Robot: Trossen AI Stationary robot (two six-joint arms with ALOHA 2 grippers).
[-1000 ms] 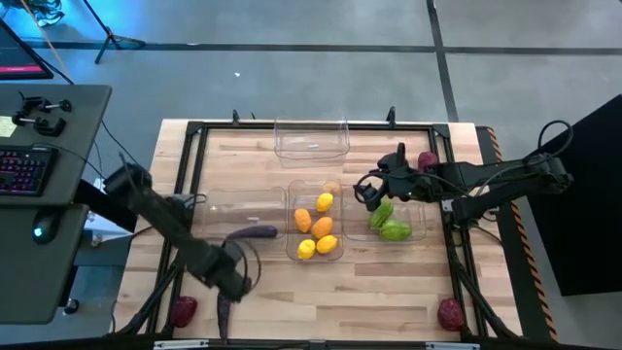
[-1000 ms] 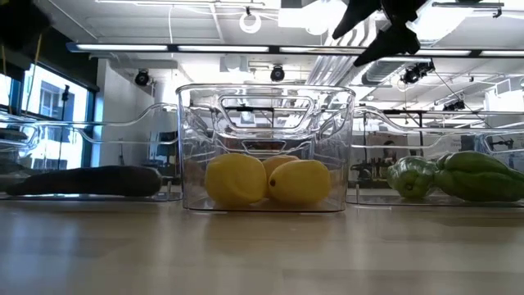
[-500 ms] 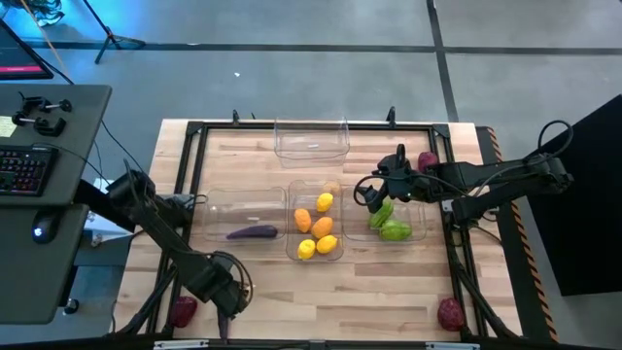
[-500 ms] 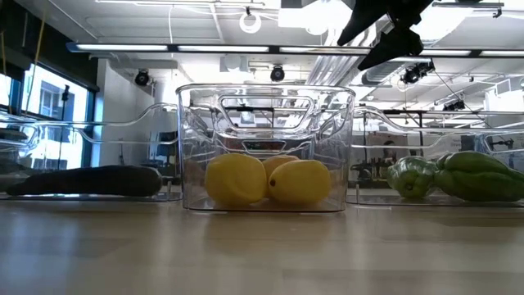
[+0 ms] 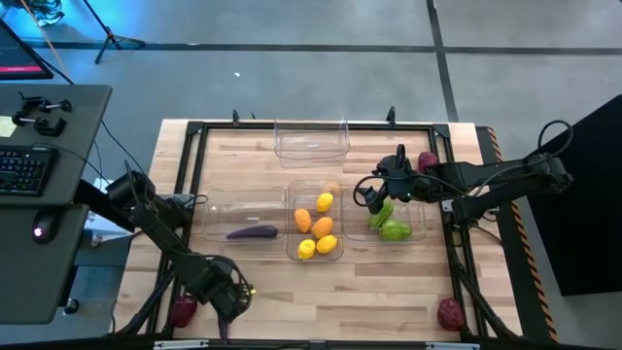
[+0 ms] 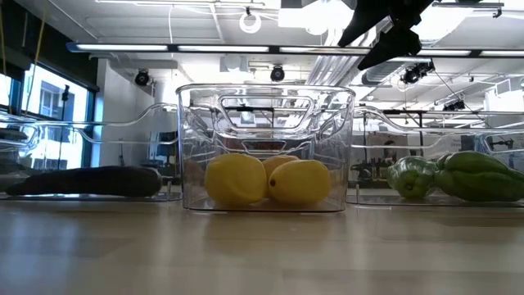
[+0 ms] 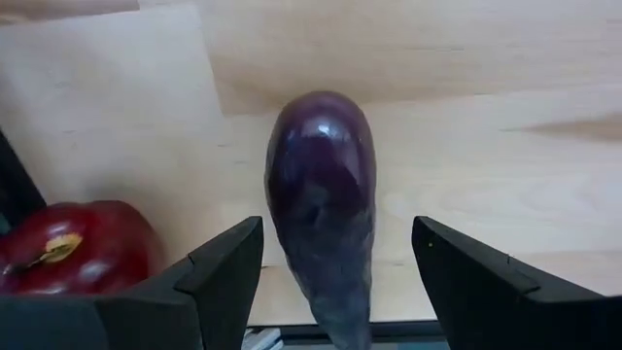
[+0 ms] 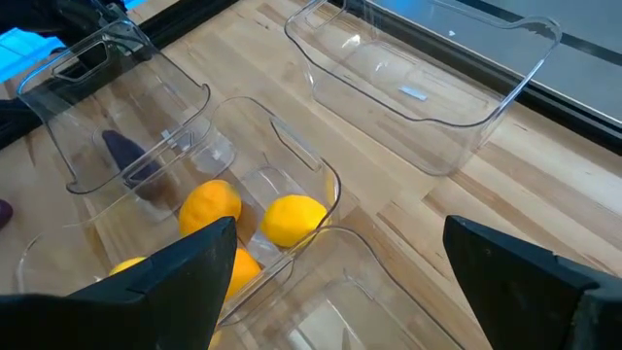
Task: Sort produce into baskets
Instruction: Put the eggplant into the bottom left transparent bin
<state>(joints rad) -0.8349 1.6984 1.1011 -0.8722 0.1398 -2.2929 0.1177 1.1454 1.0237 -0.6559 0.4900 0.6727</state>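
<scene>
On the pale wooden table (image 5: 389, 282) we see our left gripper (image 7: 335, 282) low at the near-left corner, fingers apart either side of a purple eggplant (image 7: 323, 194) lying on the wood, a dark red fruit (image 7: 73, 248) beside it. Our right gripper (image 5: 367, 192) hangs spread open over the bin (image 5: 420, 231) of green ridged vegetables (image 5: 394, 230). Lemons (image 6: 301, 182) sit in the middle bin (image 6: 266, 147).

Four baskets (image 5: 311, 137), two eggplants (image 5: 251, 232), three red fruits (image 5: 449, 313), two green (image 5: 395, 230).
</scene>
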